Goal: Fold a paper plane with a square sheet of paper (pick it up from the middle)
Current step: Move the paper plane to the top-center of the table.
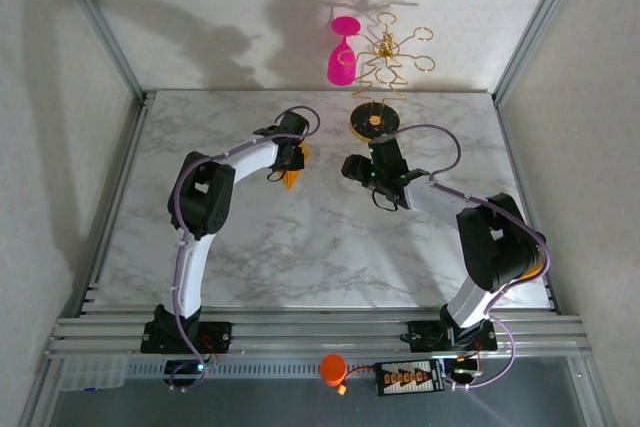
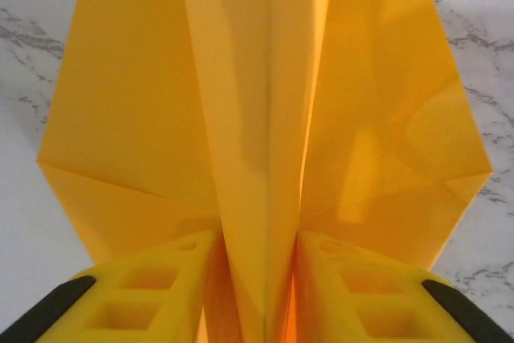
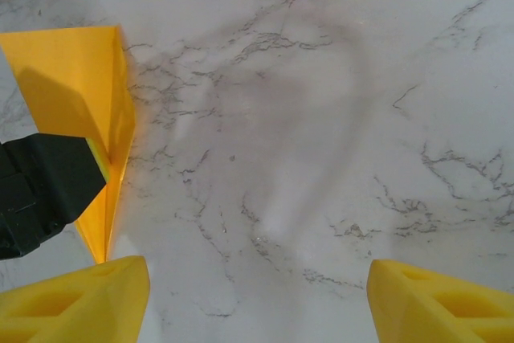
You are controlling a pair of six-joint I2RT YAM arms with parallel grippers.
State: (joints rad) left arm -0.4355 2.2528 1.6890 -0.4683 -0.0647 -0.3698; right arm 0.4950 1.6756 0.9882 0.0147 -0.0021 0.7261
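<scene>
Nearest me, on the front rail between the two arm bases, sits a small round orange cap, with a black box bearing a yellow label just beside it. Past the rail lies the white marble-patterned table.

Around mid-table, my right gripper hangs with its yellow jaws spread wide and nothing but bare marble between them. It is near the left gripper, not touching it.

My left gripper is at the paper plane, a pointed dart of creased orange-yellow paper. In the left wrist view its yellow fingers flank the plane's raised centre ridge, one on each side, and the wings fan out to left and right above the marble. I cannot tell whether the fingers are pinching the ridge or standing just off it. In the right wrist view the plane's point is angled towards the table.

Further back stands a gold wire stand with looped arms on a round dark base. A bright pink wine glass hangs from it on the left.
</scene>
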